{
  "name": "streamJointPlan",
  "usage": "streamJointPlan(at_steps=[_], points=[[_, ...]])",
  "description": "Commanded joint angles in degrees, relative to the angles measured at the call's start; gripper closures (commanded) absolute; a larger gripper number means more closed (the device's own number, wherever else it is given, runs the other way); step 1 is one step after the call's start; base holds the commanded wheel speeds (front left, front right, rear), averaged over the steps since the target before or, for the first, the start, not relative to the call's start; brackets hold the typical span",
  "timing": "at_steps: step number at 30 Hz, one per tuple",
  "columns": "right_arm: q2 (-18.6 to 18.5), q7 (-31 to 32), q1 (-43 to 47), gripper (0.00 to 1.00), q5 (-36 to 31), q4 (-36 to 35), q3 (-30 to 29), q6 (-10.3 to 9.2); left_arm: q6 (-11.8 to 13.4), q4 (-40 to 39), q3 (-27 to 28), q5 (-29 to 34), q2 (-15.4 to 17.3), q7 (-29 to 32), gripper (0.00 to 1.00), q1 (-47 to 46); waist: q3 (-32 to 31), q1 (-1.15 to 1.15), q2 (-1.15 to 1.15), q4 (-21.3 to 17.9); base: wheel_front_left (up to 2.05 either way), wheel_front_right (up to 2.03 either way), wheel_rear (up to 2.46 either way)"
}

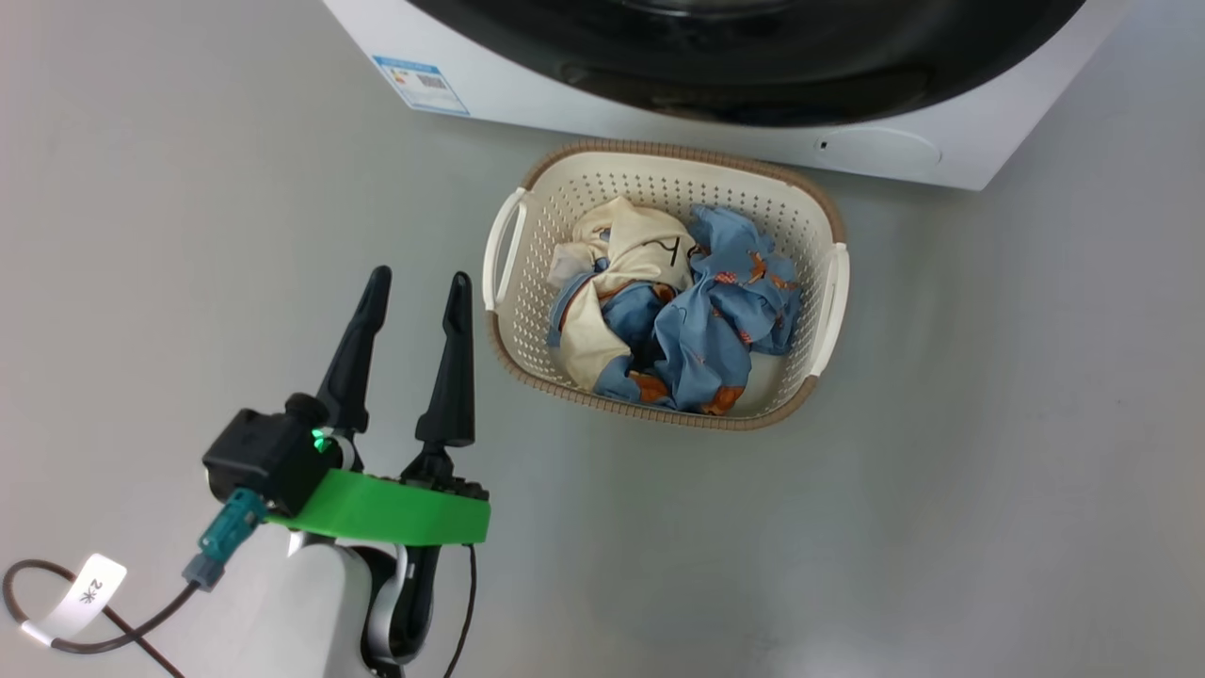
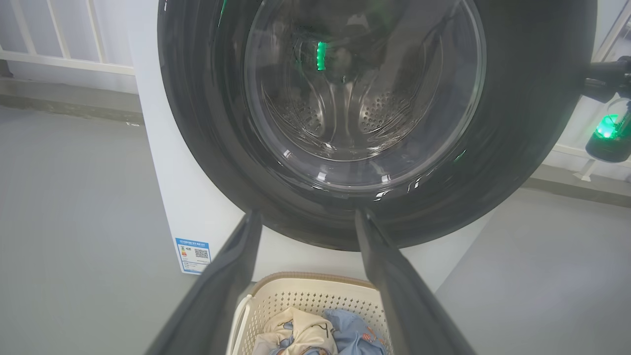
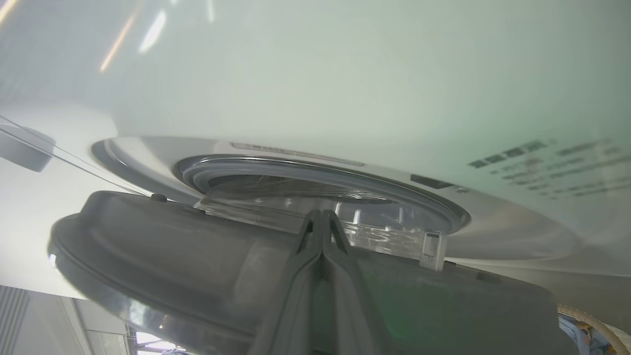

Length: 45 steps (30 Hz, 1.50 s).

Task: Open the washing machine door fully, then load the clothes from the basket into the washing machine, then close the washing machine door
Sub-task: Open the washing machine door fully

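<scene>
The jaws of the right gripper [image 3: 323,217] are seen pressed together with nothing between them. Their tips are laid against the grey inner face of the door [image 3: 172,256], in the narrow gap between it and the white front of the washing machine [image 3: 315,74]. The door is therefore judged to be ajar and far from fully open, its face lying nearly flat to the machine's front. Its latch hook [image 3: 433,249] is seen just beside the tips and the drum opening [image 3: 296,182] just beyond them. The coming swing is judged to turn on the tips being held behind the door so that it can be drawn away from the machine, and the right arm is the nearer one for this. The jaws of the left gripper [image 1: 419,278] are held wide apart and empty above the floor [image 1: 988,424], pointed toward the machine and just beside the left handle [image 1: 504,250] of the basket [image 1: 527,320]. The basket is set on the floor close before the machine, below the door, with the clothes [image 1: 678,311] heaped inside it. One washing machine, one door and one basket with two handles are counted, along with one bundle of blue and cream cloth whose number of pieces cannot be told.
</scene>
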Motion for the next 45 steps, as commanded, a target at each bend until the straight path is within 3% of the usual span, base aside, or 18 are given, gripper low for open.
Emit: streamJointPlan(at_steps=[1, 19, 32, 45], points=[[2.1, 1.4, 2.0, 1.00, -0.1, -2.3, 1.1, 0.34, 0.2, -1.1, 2.0, 0.0, 1.1, -0.4, 0.00, 0.1, -1.1, 0.00, 0.00, -0.5, 0.00, 0.00, 0.00], [5.5, 4.7, 21.2, 1.00, 3.5, -7.6, -0.3, 0.34, -1.5, 3.9, 4.7, 2.5, 1.1, -0.4, 0.00, 7.0, -13.4, 0.00, 0.00, -0.2, 0.00, 0.00, 0.00], [8.3, 8.0, 33.5, 1.00, 6.5, -10.2, -3.7, 0.34, -1.7, 6.3, 5.5, 2.7, 1.1, -0.4, 0.00, 10.9, -21.2, 0.00, 0.00, 5.7, 0.00, 0.00, 0.00], [11.5, 11.8, 39.8, 1.00, 7.6, -11.1, -5.2, 0.34, -2.2, 8.6, 6.4, 4.7, 1.1, -0.4, 0.00, 13.3, -25.1, 0.00, 0.00, 10.5, 0.00, 0.00, 0.00]])
